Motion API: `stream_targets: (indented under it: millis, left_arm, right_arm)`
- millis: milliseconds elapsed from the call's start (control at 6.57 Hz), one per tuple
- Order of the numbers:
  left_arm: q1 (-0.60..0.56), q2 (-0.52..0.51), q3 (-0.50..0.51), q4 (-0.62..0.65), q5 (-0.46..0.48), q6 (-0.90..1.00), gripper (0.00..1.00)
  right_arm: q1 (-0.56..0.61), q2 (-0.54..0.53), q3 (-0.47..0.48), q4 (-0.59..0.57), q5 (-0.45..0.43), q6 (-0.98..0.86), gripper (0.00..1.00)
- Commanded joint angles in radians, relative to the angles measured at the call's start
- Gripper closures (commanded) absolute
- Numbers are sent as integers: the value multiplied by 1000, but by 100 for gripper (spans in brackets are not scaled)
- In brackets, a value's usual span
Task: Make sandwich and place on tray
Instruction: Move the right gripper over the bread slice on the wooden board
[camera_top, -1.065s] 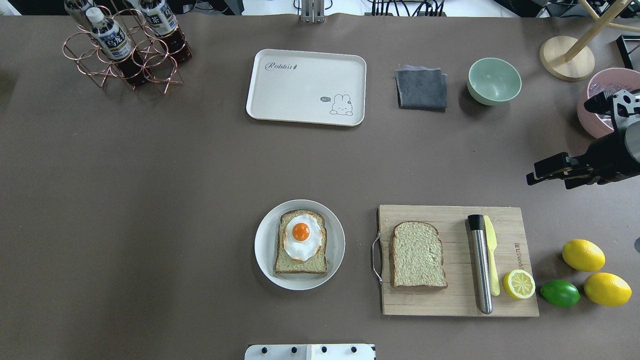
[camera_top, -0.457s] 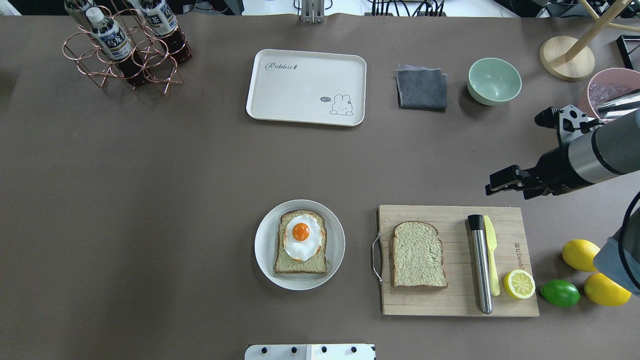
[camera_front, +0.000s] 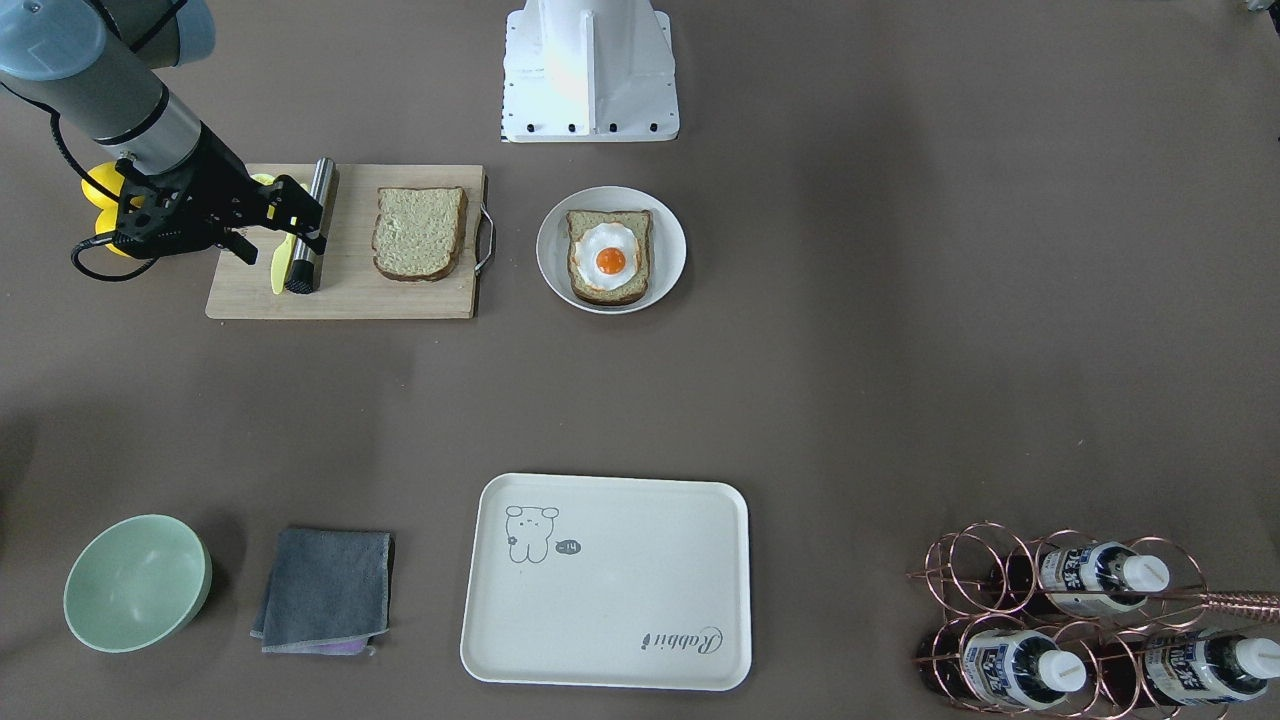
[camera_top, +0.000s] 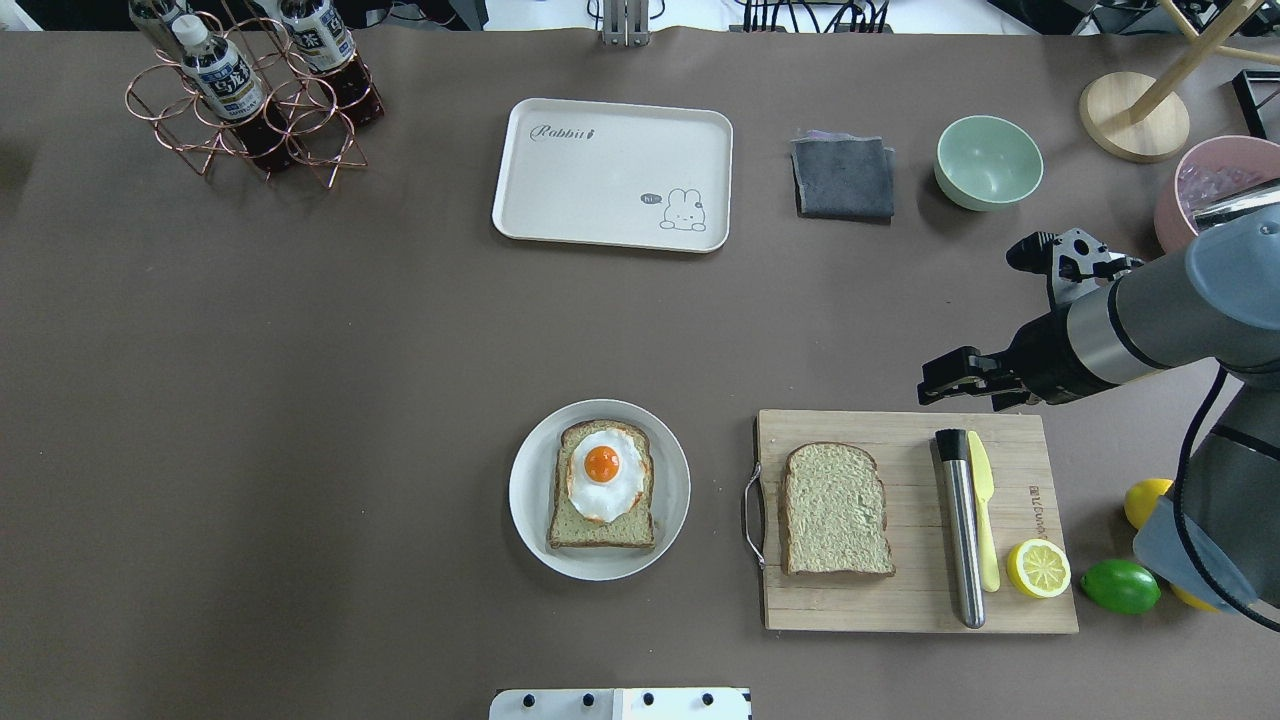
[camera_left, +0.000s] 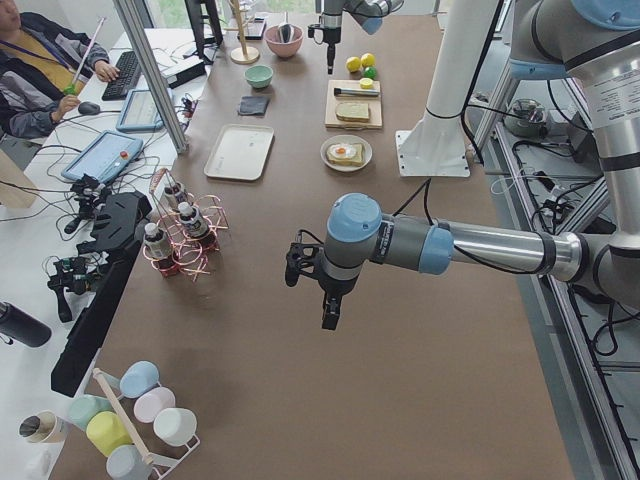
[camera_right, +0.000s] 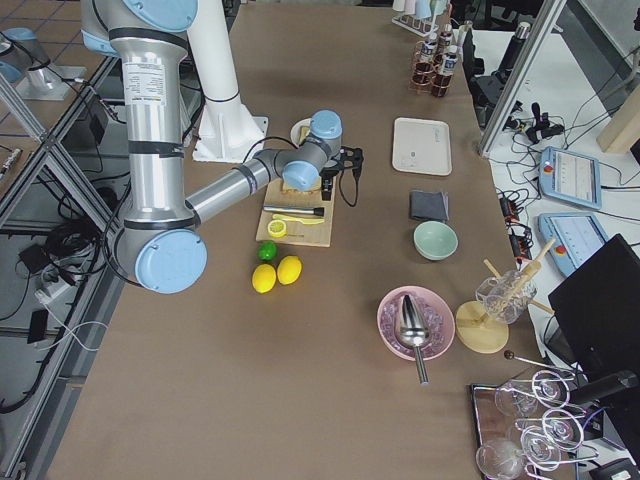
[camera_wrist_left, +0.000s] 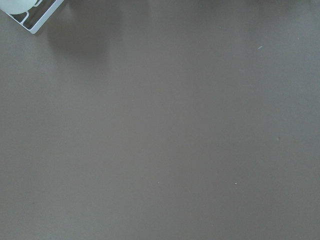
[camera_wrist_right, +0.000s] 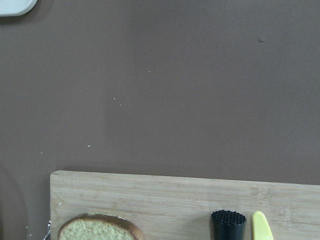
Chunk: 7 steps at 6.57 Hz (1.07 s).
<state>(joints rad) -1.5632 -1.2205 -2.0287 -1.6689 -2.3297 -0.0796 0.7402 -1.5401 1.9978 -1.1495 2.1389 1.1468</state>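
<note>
Cream-white rectangular tray (camera_top: 590, 190) lies well apart from the half-built sandwich (camera_top: 600, 535).
That sandwich, one brown-crusted bread slice topped with a white, orange-yolked fried egg (camera_top: 603, 480), rests on the round white plate (camera_top: 530, 490). The other pale speckled bread slice (camera_top: 835, 510) lies on the wooden cutting board (camera_top: 900, 600). Right gripper (camera_top: 962, 388) hangs by the board's far edge, jaws spread, holding nothing. Left gripper (camera_left: 328, 315): opening impossible to judge.

"Rabbit" on the tray (camera_top: 610, 150); bottle labels (camera_top: 222, 78) unreadable.
</note>
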Motion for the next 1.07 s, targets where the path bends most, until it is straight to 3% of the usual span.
stream_targets:
  millis: [0, 913]
  left_arm:
    - [2, -1, 1, 0, 0, 0, 2]
    - [8, 1, 5, 0, 1, 0, 2]
  right_arm:
    - [-34, 9, -2, 1, -30, 13, 9]
    - [-162, 11, -17, 56, -80, 125, 12]
